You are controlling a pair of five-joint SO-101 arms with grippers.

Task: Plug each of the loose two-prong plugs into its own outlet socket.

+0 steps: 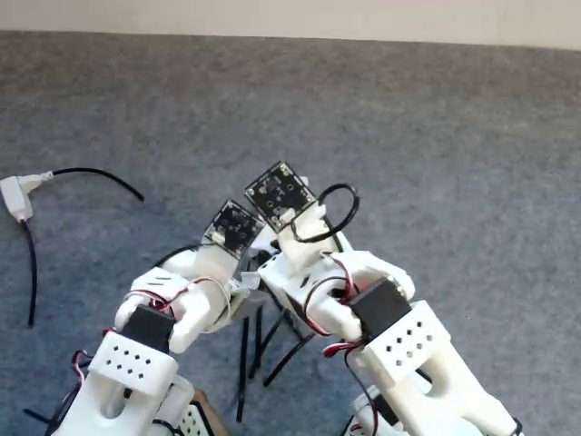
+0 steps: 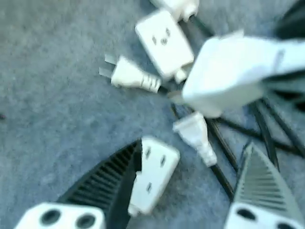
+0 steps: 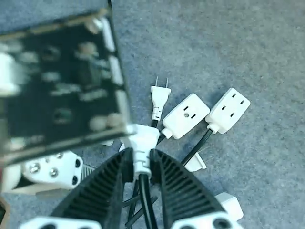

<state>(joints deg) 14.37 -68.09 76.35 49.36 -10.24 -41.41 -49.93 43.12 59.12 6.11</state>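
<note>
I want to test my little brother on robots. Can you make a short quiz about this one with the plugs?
1. True or false: the right gripper is shut on a white plug.
2. What colour is that plug's cord? A red, B black, C green.
3. Fill in: the left gripper is ___.

Key: 1 true. 2 B. 3 open.

your grey carpet-like mat [image 1: 454,136] spread flat under and all around the right pincer [image 3: 140,162] and left pincer [image 2: 194,144], fuzzy speckled weave, pale beige strip [image 1: 363,18] well past both along the far edge, soft light, only faint shadows
</note>
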